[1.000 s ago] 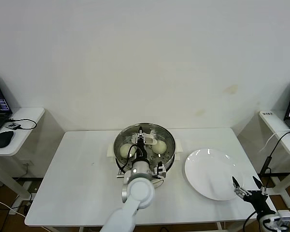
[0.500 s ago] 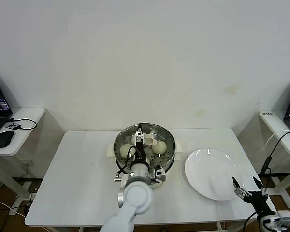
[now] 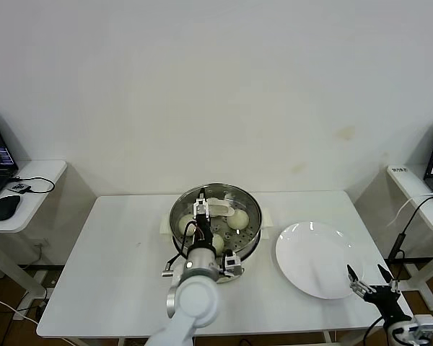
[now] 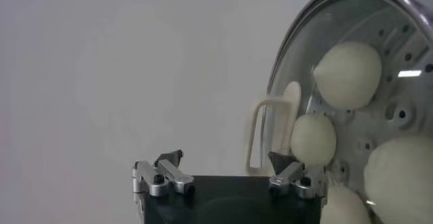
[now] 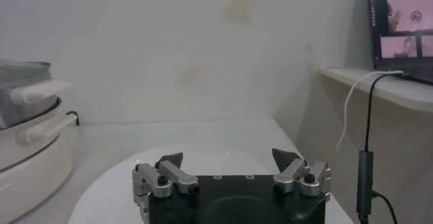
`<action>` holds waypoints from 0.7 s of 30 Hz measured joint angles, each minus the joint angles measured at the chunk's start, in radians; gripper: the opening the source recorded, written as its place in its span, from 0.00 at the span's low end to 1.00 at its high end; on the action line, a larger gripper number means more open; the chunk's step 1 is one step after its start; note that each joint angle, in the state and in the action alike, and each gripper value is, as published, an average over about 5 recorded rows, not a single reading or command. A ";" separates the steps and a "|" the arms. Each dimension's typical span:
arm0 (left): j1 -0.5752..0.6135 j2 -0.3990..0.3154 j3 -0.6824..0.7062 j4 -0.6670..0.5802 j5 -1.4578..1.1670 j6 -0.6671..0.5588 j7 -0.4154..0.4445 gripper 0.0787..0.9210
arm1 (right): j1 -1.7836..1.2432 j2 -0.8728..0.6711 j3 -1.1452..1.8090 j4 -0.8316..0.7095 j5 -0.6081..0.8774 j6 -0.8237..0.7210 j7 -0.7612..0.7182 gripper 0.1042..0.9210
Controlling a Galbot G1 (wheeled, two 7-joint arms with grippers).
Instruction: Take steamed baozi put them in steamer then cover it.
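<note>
At centre of the surface (image 3: 115,252): your steamer (image 3: 215,220) sits with the baozi (image 3: 237,219) inside, on the perforated tray.
Left gripper (image 3: 201,210): it hangs over the steamer, jaws wide and holding nothing.
Right gripper (image 3: 368,280): parked at the near right, jaws wide and empty, beside the plate (image 3: 317,258).
Cover (image 4: 287,120): the left wrist view shows glass with a bar handle at the steamer's rim; whether it is seated, you cannot tell.
Step in hand: back the left gripper away from the cover, whose handle you have just let go.
</note>
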 measured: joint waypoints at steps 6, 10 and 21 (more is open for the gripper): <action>0.034 0.030 -0.021 -0.050 -0.011 0.000 0.001 0.88 | -0.015 0.000 -0.016 0.021 0.005 -0.017 0.001 0.88; 0.063 0.063 -0.053 -0.098 -0.037 -0.002 -0.021 0.88 | -0.023 0.003 -0.029 0.050 0.005 -0.030 0.009 0.88; 0.170 0.163 -0.237 -0.241 -0.324 -0.055 -0.197 0.88 | -0.029 -0.005 -0.093 0.110 -0.006 -0.036 0.049 0.88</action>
